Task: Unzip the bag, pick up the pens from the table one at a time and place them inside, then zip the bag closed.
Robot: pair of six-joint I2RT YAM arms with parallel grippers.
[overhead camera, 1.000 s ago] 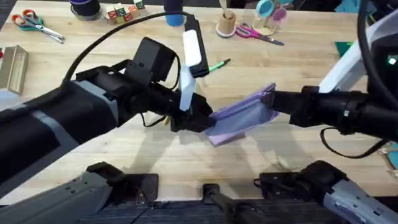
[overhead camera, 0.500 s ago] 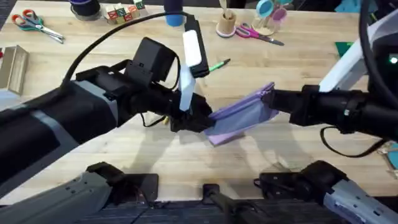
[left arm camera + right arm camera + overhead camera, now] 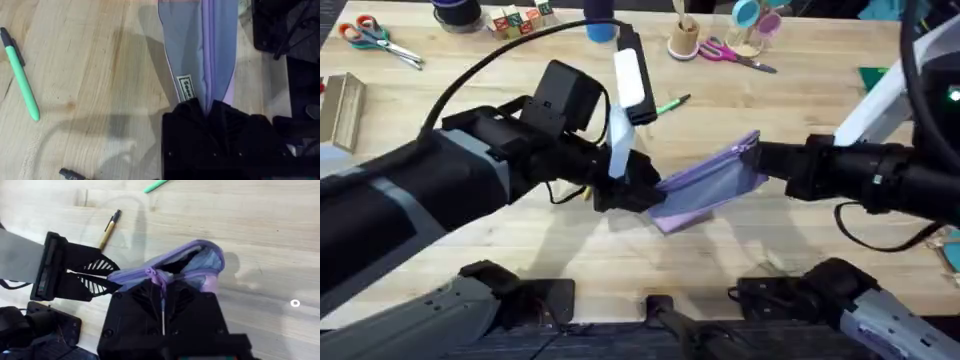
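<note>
Left gripper (image 3: 207, 112) clamped on bag (image 3: 712, 186) end | right gripper (image 3: 162, 287) pinching zipper pull, bag mid-desk (image 3: 520, 270) | pens (image 3: 20, 75) outside | risk: pull slips, fabric bunches.

A light wooden table (image 3: 520, 260) with plank seams spans the scene. Soft shadows fall across it. Near its far edge lie red-handled scissors (image 3: 375, 38) and pink scissors (image 3: 732, 53).

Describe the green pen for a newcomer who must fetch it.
On the table, look past the lavender bag held between both grippers. The green pen lies beside the left arm's upper end; unlike the yellow pen, it is bright green with a black tip.
</note>
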